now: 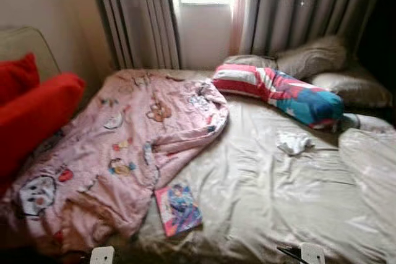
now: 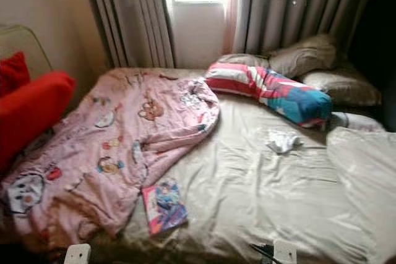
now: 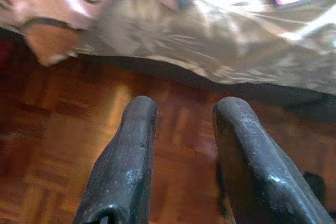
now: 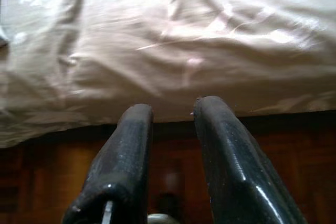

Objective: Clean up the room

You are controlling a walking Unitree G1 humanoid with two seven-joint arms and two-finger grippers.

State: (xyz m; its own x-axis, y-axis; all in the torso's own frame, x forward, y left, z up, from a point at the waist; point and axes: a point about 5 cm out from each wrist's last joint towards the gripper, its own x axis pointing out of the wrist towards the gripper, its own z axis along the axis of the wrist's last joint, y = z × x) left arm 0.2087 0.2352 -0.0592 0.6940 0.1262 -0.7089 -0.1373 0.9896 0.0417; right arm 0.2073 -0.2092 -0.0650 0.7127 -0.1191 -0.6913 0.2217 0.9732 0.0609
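I'm looking down at a bed (image 1: 266, 202) covered in a wrinkled beige sheet. A pink cartoon-print blanket (image 1: 117, 153) lies crumpled over its left half, reaching up toward the grey curtains (image 1: 297, 7) and the window. A colourful book (image 1: 178, 209) sits on the sheet at the blanket's lower edge, near the front of the bed. A striped red, white and blue bolster (image 1: 278, 94) lies across the far right part, with beige pillows (image 1: 312, 59) behind it. A small crumpled white cloth (image 1: 294, 143) rests on the sheet just in front of the bolster. Red cushions (image 1: 31, 112) are stacked against the left side.

My left gripper (image 3: 181, 111) hangs low over the wooden floor (image 3: 63, 150) beside the bed's edge, its fingers parted and empty. My right gripper (image 4: 170, 111) hangs at the bed's front edge too, fingers slightly apart, holding nothing.
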